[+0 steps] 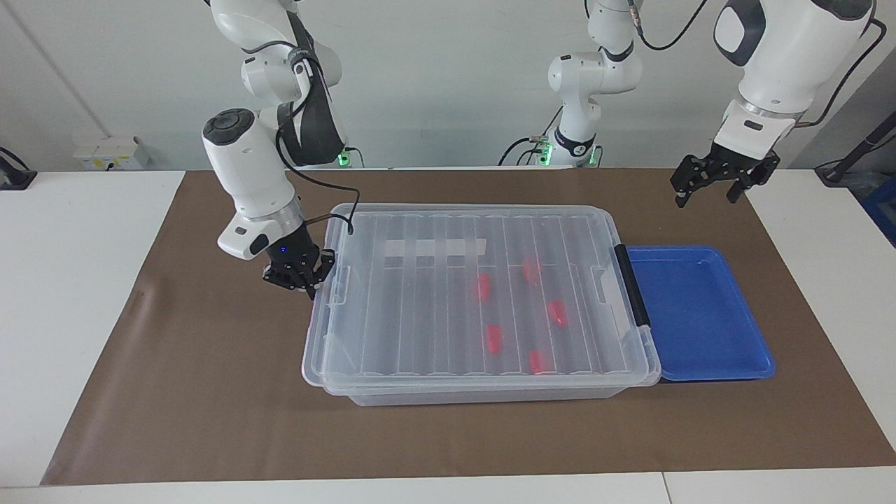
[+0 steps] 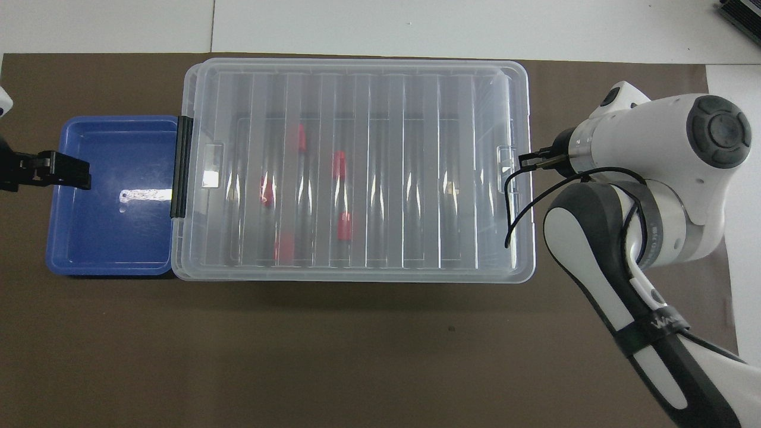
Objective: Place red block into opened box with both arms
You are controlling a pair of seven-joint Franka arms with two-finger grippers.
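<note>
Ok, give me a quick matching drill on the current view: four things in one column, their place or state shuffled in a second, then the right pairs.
Things:
1. left gripper
2. right gripper
3. red blocks
4. blue tray

Place or state:
A. inside the clear box, under its ribbed lid
B. shut, at the lid's edge at the right arm's end of the table
C. empty, beside the box's black handle bar
D. open, raised over the brown mat near the tray

Pairs: 1-D, 2-B, 3-A, 4-C
</note>
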